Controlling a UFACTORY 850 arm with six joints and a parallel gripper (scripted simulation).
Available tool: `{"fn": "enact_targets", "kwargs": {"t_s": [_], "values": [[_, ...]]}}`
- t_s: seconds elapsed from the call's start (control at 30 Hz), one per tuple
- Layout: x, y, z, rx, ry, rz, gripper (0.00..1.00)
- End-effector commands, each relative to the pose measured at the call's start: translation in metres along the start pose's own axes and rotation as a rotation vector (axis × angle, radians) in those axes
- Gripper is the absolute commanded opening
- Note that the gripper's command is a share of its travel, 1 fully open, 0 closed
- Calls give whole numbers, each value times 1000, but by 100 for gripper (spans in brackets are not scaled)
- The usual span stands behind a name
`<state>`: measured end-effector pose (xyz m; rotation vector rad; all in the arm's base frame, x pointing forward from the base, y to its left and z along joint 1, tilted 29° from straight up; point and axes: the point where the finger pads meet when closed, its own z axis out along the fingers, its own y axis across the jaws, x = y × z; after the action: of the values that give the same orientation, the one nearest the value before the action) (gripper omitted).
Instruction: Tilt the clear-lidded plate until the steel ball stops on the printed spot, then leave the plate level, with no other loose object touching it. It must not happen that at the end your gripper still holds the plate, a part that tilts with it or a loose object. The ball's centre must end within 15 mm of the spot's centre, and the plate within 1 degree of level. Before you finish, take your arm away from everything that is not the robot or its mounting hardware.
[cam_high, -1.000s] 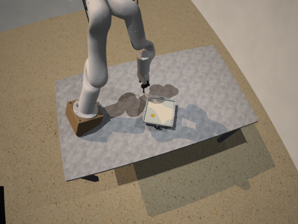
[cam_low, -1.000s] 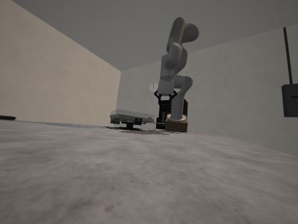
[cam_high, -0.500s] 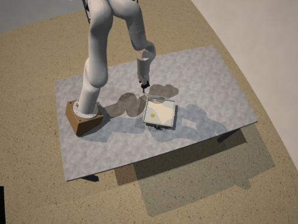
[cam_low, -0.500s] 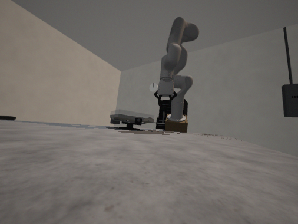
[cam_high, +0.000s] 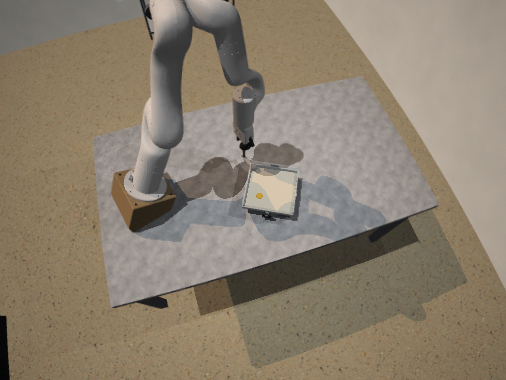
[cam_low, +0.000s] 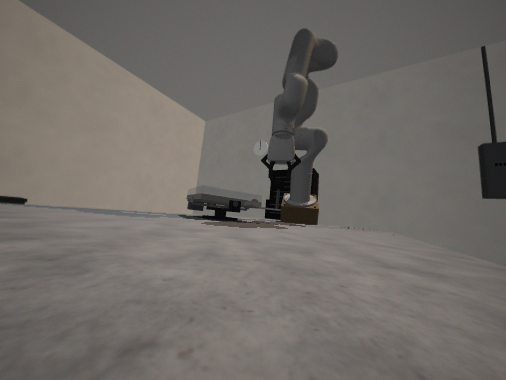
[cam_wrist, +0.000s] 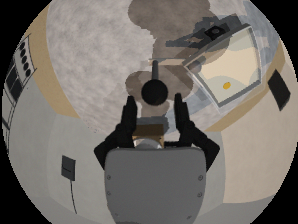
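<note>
The square clear-lidded plate (cam_high: 271, 190) sits on a small dark pivot near the middle of the grey table. Its cream floor carries the orange printed spot (cam_high: 259, 195) near the front-left corner. I cannot make out the steel ball. In the low side view the plate (cam_low: 224, 197) looks close to level. My gripper (cam_high: 245, 145) points down just beyond the plate's back-left corner and stands open, with nothing gripped. In the wrist view the fingers frame a dark round knob (cam_wrist: 154, 90) on a thin stem. The plate (cam_wrist: 226, 66) and spot (cam_wrist: 226, 84) lie to the upper right.
The arm's base stands on a brown block (cam_high: 142, 200) at the table's left side. The table edges run well away from the front and right of the plate. A dark box (cam_low: 492, 170) hangs on the far wall, and a black rack (cam_low: 280, 195) stands behind the base.
</note>
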<state>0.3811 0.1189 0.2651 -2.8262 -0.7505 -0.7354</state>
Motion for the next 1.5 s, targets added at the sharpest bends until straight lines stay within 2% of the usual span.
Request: {"fn": "enact_targets", "kwargs": {"t_s": [0.0,0.87,1.47], "values": [[1,0,0,0,1,0,61],[1,0,4,0,1,0,61],[1,0,19,0,1,0,61]]}}
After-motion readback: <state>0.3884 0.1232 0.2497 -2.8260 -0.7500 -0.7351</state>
